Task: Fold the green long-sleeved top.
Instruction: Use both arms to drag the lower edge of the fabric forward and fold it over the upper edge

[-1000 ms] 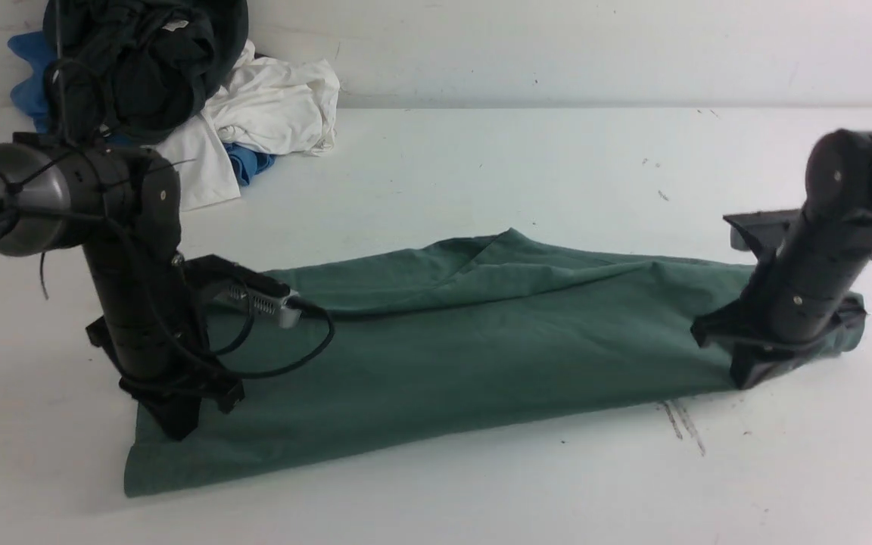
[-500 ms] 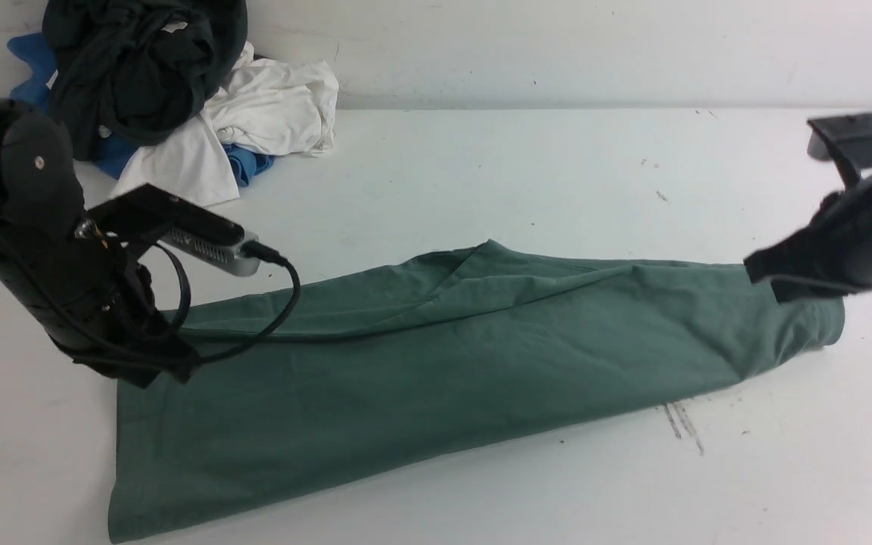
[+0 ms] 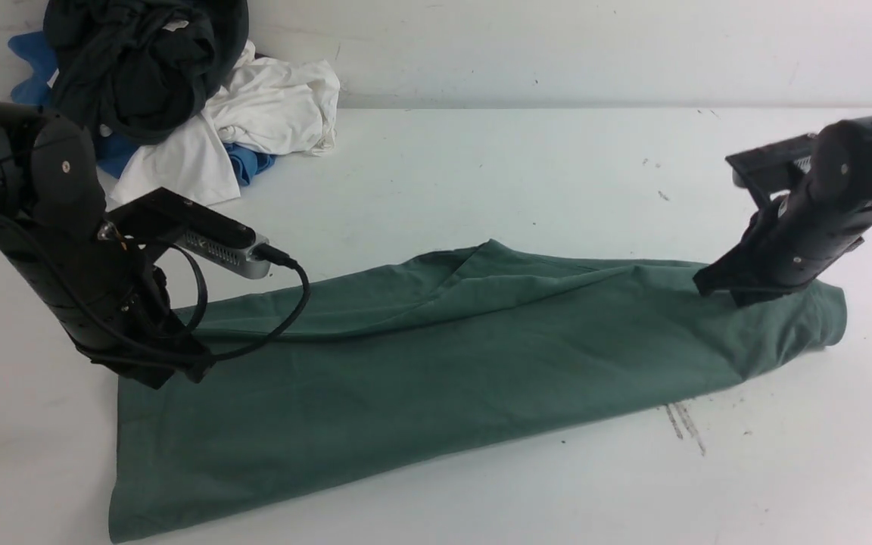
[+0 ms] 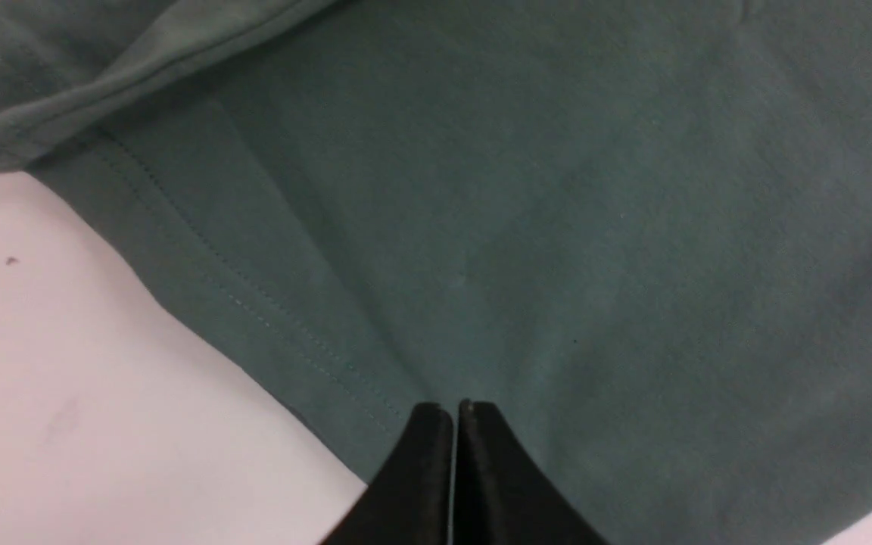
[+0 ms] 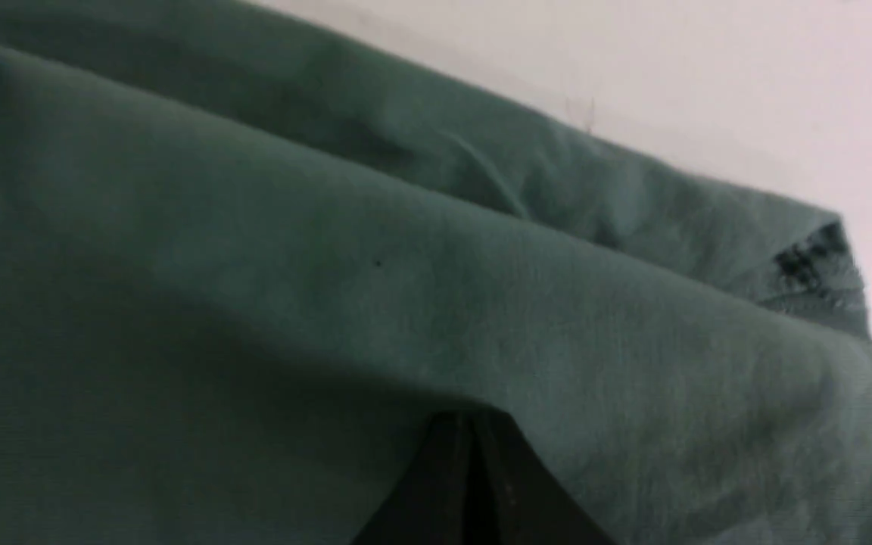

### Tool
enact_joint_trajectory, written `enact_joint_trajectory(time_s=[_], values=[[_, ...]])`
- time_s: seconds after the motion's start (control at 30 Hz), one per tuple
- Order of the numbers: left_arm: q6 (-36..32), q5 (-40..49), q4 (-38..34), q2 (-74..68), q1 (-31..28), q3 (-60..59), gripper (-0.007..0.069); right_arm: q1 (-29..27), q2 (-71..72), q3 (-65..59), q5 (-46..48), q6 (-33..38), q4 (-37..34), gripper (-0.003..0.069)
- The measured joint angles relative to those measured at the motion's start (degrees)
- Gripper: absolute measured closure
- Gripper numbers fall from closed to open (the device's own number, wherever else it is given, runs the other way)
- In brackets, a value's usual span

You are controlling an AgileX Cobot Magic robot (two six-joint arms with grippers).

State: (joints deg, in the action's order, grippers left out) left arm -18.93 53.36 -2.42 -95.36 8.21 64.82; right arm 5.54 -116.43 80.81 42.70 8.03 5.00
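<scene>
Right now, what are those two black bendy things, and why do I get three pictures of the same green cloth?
Those are a robot's two arms. Each ends in a pincher called a gripper. The wide picture is taken from between the arms, looking forward. The two close-ups come from small cameras on the wrists. On the white table lies a big sage-green long-sleeved cotton top, stretched out as a long strip. In the far left corner sits a heap of other clothes: a blackish garment, a white garment and a blue garment. The left gripper and the right gripper are both pinched shut, the left one raised above the green cloth and the right one with its tips right at it. Nothing seems held, though I cannot be sure about the right one.
</scene>
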Motion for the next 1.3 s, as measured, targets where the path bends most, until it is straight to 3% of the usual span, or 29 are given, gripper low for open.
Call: enact_joint_trajectory(time_s=[0.23,0.5,0.77,0.93,1.07,1.17,1.3], values=[[0.0,-0.8,0.0,-2.9,0.0,0.0,0.0631,0.1,-0.4,-2.4,1.9,-6.0,5.0,0.0665],[0.0,-1.1,0.0,-3.2,0.0,0.1,0.0631,0.2,7.1,-15.8,-1.3,-14.7,12.4,0.0665],[0.0,-2.8,0.0,-3.2,0.0,0.2,0.0631,0.2,17.0,-23.4,3.2,-16.5,11.7,0.0665],[0.0,-3.1,-0.1,-3.2,0.0,0.2,0.0631,0.2,23.7,-17.2,6.3,-9.8,3.8,0.0665],[0.0,-5.6,-0.2,-3.2,0.0,0.2,0.0631,2.5,23.8,-9.6,8.2,4.1,-9.2,0.0665],[0.0,-6.0,-0.2,-3.2,0.0,0.3,0.0631,7.9,20.7,-5.5,8.4,12.3,-17.0,0.0665],[0.0,-6.0,-0.1,-3.2,0.0,0.3,0.0631,15.7,13.7,-0.8,8.2,18.1,-21.4,0.0665]])
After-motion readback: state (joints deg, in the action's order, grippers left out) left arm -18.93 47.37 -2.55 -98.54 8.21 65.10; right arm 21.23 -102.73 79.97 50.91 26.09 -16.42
